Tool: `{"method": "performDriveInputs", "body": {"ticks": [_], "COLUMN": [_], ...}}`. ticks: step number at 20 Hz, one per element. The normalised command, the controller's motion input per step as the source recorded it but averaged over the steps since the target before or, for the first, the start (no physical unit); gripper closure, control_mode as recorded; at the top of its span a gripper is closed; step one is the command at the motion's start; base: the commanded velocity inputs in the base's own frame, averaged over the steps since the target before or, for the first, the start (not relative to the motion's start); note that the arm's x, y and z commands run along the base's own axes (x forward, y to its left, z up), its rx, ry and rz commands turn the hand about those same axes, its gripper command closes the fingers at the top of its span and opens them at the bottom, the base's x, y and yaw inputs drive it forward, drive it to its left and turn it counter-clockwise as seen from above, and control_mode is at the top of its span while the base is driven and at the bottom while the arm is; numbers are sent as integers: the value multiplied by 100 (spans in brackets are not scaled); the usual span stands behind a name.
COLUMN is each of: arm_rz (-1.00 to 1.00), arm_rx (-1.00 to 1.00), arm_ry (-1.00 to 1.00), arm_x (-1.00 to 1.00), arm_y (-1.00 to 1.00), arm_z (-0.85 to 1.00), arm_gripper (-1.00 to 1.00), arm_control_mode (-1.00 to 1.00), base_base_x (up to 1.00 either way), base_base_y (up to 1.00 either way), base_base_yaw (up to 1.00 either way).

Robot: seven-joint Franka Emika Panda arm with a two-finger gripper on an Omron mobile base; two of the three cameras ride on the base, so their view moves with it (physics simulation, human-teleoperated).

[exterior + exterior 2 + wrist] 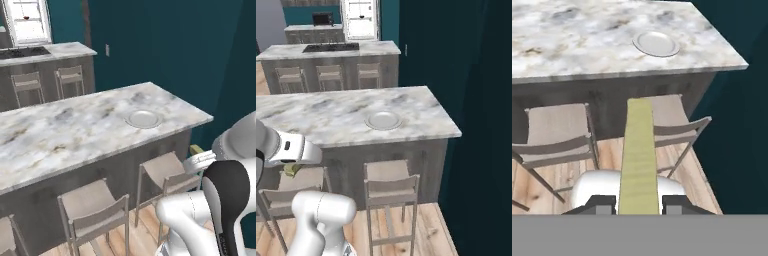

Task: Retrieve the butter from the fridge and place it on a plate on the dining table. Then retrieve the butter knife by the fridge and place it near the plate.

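My gripper is shut on the butter, a pale yellow-olive stick that juts forward between the two dark fingertips. The butter's end also peeks out beside the arm and under the white forearm. It hangs below the tabletop, in front of the stools. The dining table has a marbled white-grey top. Near the table's right end lies the round pale plate with nothing on it. The fridge and the butter knife are out of view.
Pale stools line the table's near side over a wood floor. A dark teal wall closes the right. Behind stands a stove-topped counter with more stools and a window.
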Motion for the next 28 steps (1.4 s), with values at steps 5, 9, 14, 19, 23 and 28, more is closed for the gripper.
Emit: {"method": "performDriveInputs", "body": {"ticks": [5, 9, 14, 19, 23, 28], "arm_rz": [0, 0, 0, 0, 0, 0], "arm_rx": [0, 0, 0, 0, 0, 0], "arm_ry": [0, 0, 0, 0, 0, 0], "arm_x": [0, 0, 0, 0, 0, 0], "arm_y": [0, 0, 0, 0, 0, 0], "arm_z": [0, 0, 0, 0, 0, 0], "arm_gripper": [100, 100, 100, 100, 100, 100], "arm_control_mode": [100, 100, 100, 100, 100, 100], "base_base_x": [25, 9, -20, -27, -52, -69], "base_base_y": [-33, -24, -2, 0, 2, 0], "base_base_yaw": [53, 40, 18, 9, 9, 1]}}
